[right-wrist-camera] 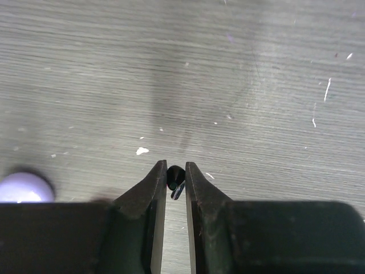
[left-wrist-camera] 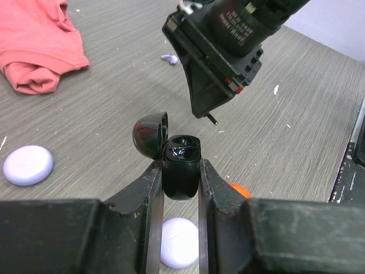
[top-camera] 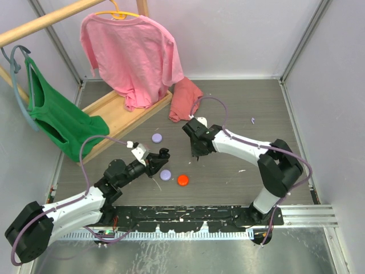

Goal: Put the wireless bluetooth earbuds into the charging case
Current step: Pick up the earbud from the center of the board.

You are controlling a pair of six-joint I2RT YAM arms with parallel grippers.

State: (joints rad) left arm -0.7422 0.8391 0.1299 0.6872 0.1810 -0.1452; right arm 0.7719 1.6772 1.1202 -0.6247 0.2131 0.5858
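My left gripper (left-wrist-camera: pixel 180 171) is shut on the black charging case (left-wrist-camera: pixel 181 165), holding it well above the table with its round lid (left-wrist-camera: pixel 149 134) swung open to the left; in the top view the case (top-camera: pixel 163 153) is left of centre. Pinched at the fingertips of my right gripper (right-wrist-camera: pixel 175 171) is a tiny black earbud (right-wrist-camera: pixel 175 178). That gripper (left-wrist-camera: pixel 208 116) hangs to the right of and lower than the open case, a thin dark tip of the earbud (left-wrist-camera: pixel 213 120) poking out below it. A tiny lavender earbud (top-camera: pixel 252 120) lies on the table far to the right.
Two lavender pucks (top-camera: pixel 157 137) (top-camera: pixel 166 175) and an orange-red puck (top-camera: pixel 183 180) lie around the case. A salmon cloth (top-camera: pixel 185 98) lies at the back by a wooden rack (top-camera: pixel 120 117) with a pink shirt (top-camera: pixel 132 54) and a green one (top-camera: pixel 57 120).
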